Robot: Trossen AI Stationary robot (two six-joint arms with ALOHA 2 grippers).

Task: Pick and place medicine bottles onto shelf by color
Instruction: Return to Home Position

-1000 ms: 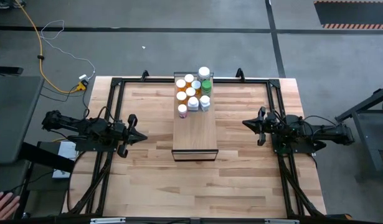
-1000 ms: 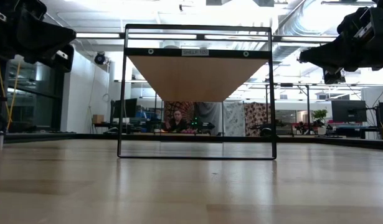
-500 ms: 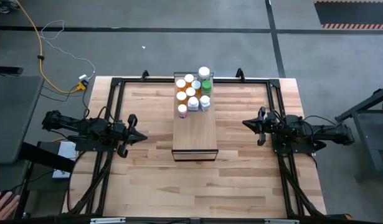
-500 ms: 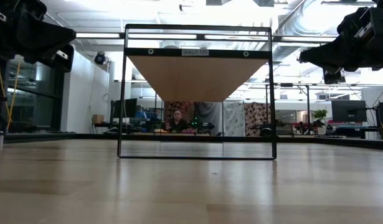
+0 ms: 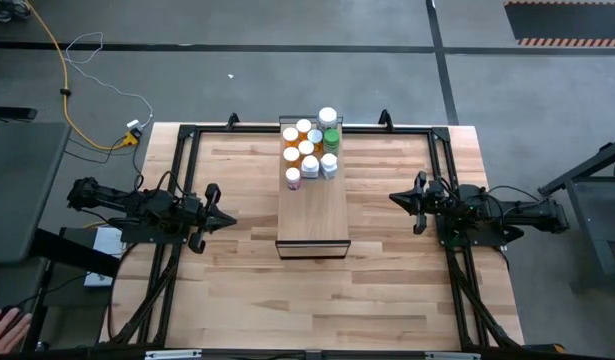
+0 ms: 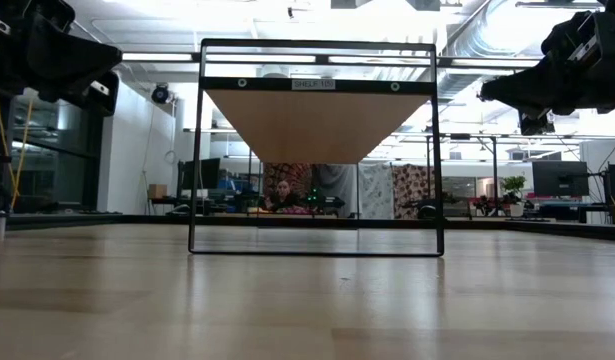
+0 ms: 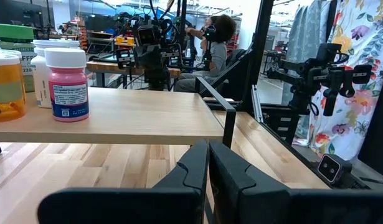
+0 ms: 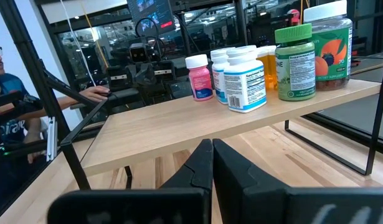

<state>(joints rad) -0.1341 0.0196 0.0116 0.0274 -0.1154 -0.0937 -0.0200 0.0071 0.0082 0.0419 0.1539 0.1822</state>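
Observation:
The shelf point(image 5: 312, 205), a pale wood board on a black frame, stands mid-table. Several medicine bottles point(image 5: 309, 148) stand on their bases in a cluster at its far end: orange ones point(image 7: 5, 84), a pink one point(image 7: 68, 84), white ones point(image 8: 246, 81), a green one point(image 8: 295, 62) and a bigger jar point(image 8: 331, 43). My left gripper point(image 5: 227, 221) hovers shut at the table's left, level, pointing at the shelf. My right gripper point(image 5: 395, 197) hovers shut at the table's right, also pointing at the shelf. Neither holds anything.
A black frame point(image 5: 187, 135) runs round the table's far part. Bare planks lie between each gripper and the shelf and across the near half. People sit beyond the table point(image 7: 217, 43) point(image 8: 4, 106); a hand point(image 5: 5, 325) shows off the near left corner.

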